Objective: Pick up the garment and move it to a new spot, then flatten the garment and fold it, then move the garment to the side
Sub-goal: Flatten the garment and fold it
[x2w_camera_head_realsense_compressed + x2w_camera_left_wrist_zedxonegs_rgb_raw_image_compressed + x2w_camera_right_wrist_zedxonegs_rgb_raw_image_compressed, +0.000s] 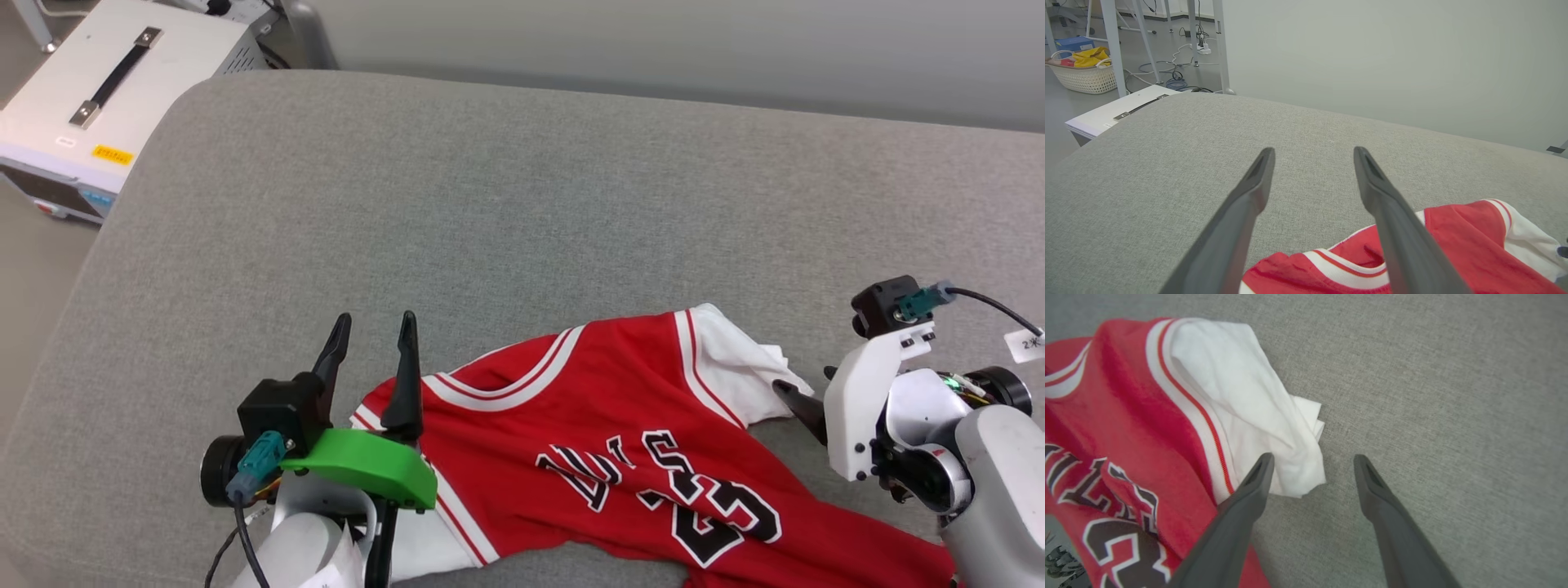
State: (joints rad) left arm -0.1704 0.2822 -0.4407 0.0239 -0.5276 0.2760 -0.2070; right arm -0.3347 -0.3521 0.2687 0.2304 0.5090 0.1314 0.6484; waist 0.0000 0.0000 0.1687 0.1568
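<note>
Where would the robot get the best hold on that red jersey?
Likely the white sleeve of the jersey, from above with the right gripper: it lies bunched in thick folds at the edge, on the grey cushion, beside the open jaws.

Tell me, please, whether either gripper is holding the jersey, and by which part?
Nothing is held. The left gripper and the right gripper both stand open and empty, and the garment lies loose on the grey cushion.

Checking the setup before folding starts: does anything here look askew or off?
The jersey lies crooked and rumpled on the grey cushion. Its lettering is creased over itself, and the white sleeve near the right gripper is bunched up. No damage shows.
</note>
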